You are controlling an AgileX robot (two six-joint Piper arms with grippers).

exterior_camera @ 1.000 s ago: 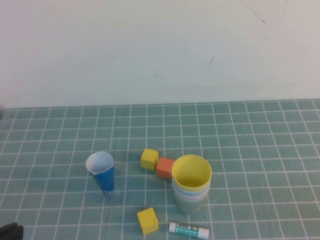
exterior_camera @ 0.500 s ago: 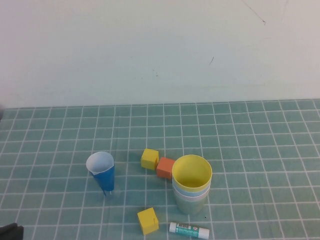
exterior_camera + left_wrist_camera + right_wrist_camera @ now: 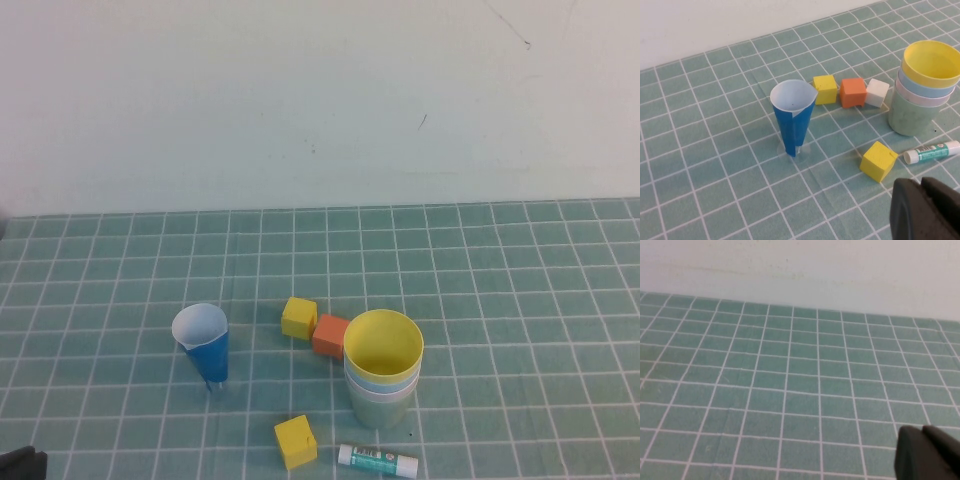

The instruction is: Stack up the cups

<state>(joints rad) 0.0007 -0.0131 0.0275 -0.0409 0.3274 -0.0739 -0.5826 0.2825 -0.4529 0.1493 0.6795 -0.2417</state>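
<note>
STATE: cups [image 3: 382, 372] nested in one stack on the table [image 3: 520, 300], yellow uppermost, so stacking looks complete | LEFT: left gripper [image 3: 926, 206] pressed together, empty, parked near-left (clear of stack) | RIGHT: right gripper [image 3: 927, 452] pressed together, empty, over bare table.

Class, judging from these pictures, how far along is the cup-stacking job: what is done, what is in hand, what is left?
Done: the yellow cup sits nested on top of the light blue, pink and pale green cups, forming one stack. In hand: nothing; the left gripper and right gripper are shut, empty and apart from it. Left: apparently nothing; the dark-blue cone cup stands separately.
</note>
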